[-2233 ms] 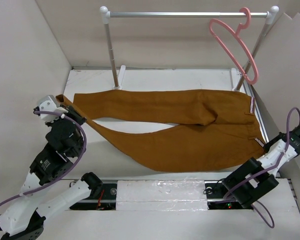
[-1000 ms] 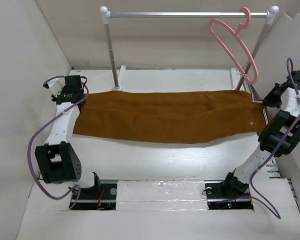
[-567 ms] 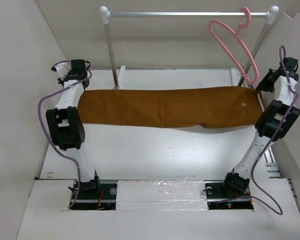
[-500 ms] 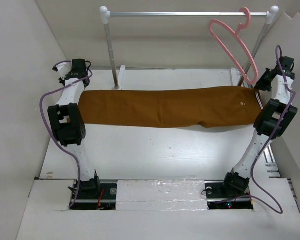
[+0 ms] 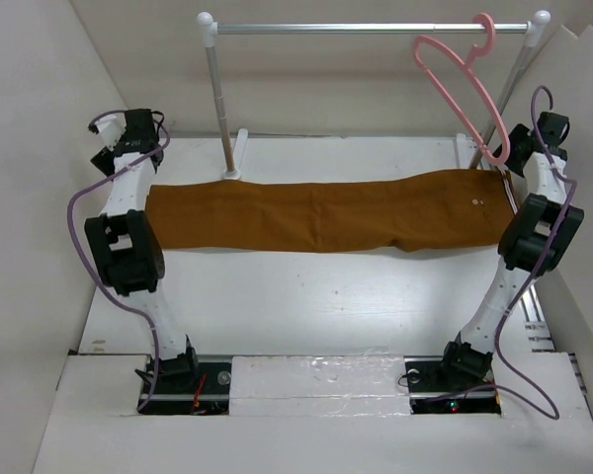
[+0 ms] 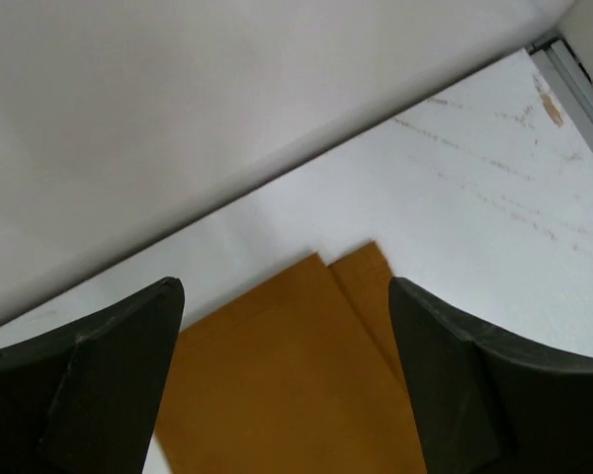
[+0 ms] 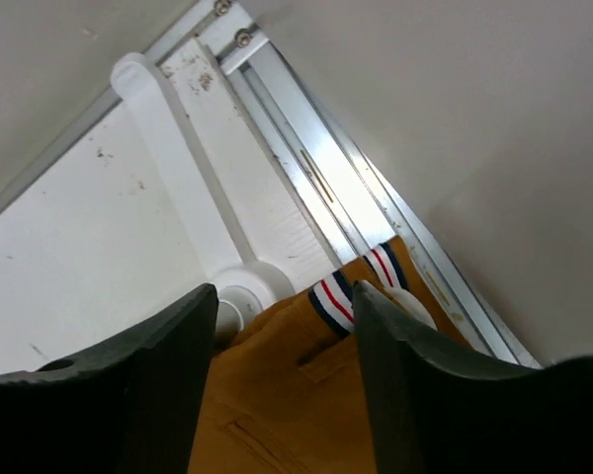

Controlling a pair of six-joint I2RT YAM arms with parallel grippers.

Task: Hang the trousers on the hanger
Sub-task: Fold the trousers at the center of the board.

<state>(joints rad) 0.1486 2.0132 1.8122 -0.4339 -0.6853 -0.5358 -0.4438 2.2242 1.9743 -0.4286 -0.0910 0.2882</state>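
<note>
Rust-brown cloth trousers (image 5: 321, 212): long axis left-right; waistband end below thin pink plastic hanger (image 5: 471, 62), nearest right gripper (image 7: 284, 296); left gripper (image 6: 285, 296) over hems; both released.

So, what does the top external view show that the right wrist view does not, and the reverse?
Only the top external view: the pink hanger hooked on the clothes rail, the left arm, and the trousers lying flat at full length on the table. Only the right wrist view: the red, white and blue striped lining at the waistband, close up. Both: the trousers' waist end, the table and the open right gripper.
</note>
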